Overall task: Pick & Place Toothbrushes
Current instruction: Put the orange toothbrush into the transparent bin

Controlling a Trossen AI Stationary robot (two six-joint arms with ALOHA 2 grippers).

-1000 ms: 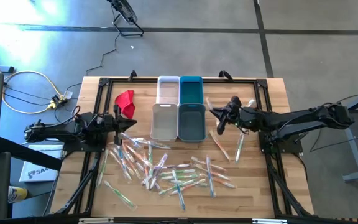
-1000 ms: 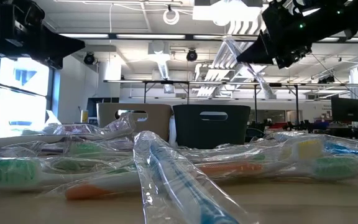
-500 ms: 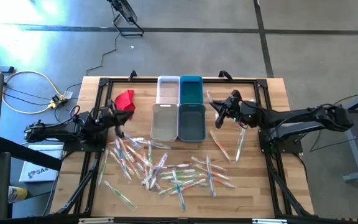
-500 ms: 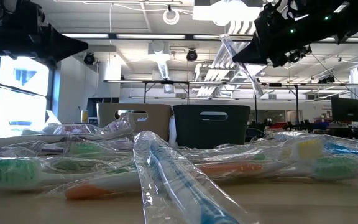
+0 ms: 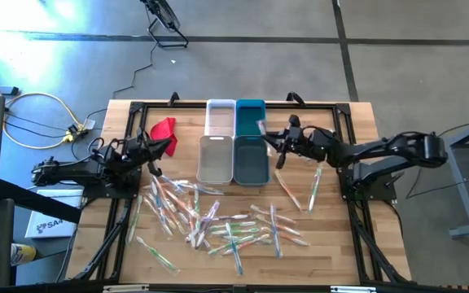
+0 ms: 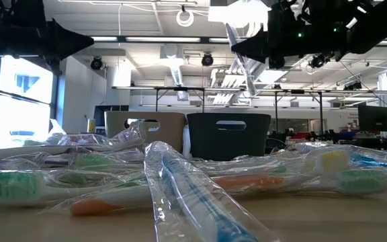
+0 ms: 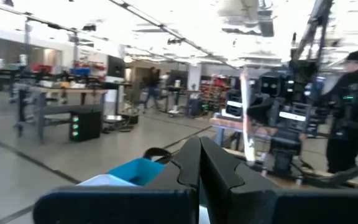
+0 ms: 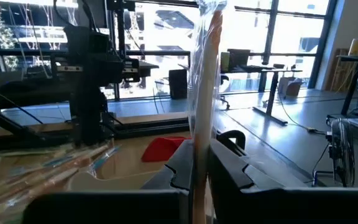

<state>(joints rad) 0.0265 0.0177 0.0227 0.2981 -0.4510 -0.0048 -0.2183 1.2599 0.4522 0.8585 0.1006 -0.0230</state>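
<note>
A wrapped toothbrush (image 8: 205, 74) is gripped in the right gripper's (image 5: 281, 145) jaws over the dark bin (image 5: 251, 160). The left gripper's (image 5: 147, 147) jaws are clenched empty beside the red cloth (image 5: 164, 130).

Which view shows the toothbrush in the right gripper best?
Right wrist view: the wrapped toothbrush stands upright, pinched between the right gripper fingers, filling the frame. The low view shows it backlit under the dark arm. The high view shows only a sliver over the teal bins. The left wrist view catches it far off.
</note>
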